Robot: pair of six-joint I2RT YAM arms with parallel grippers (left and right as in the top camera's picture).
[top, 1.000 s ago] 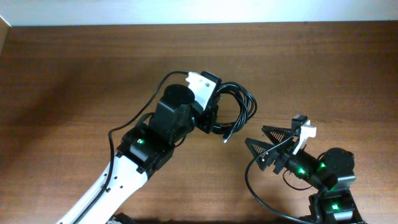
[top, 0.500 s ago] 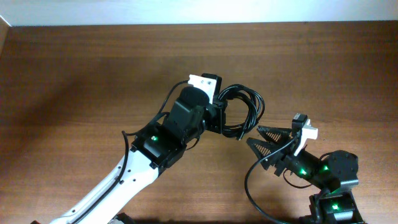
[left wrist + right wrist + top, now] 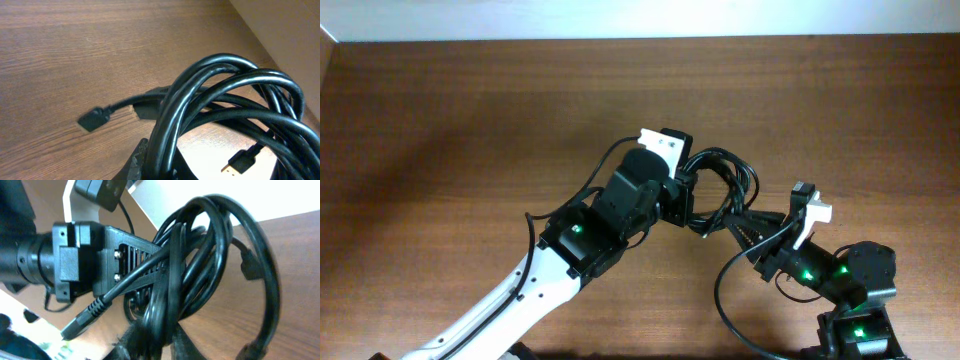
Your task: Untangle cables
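Black cable bundle [image 3: 728,180], overhead: clamped in left gripper [image 3: 692,198], now carried rightward into the closing jaws of right gripper [image 3: 748,228]. Left wrist: loops raised, plug [image 3: 93,119] dangling. Right wrist: strands within reach; separation can probably begin.

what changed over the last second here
The left gripper, shut on the cable bundle, carried it to the right and a little toward the right arm, so the loops now reach the closing right gripper. The right gripper barely moved and is closing on the loops. The bundle is as coiled as before.
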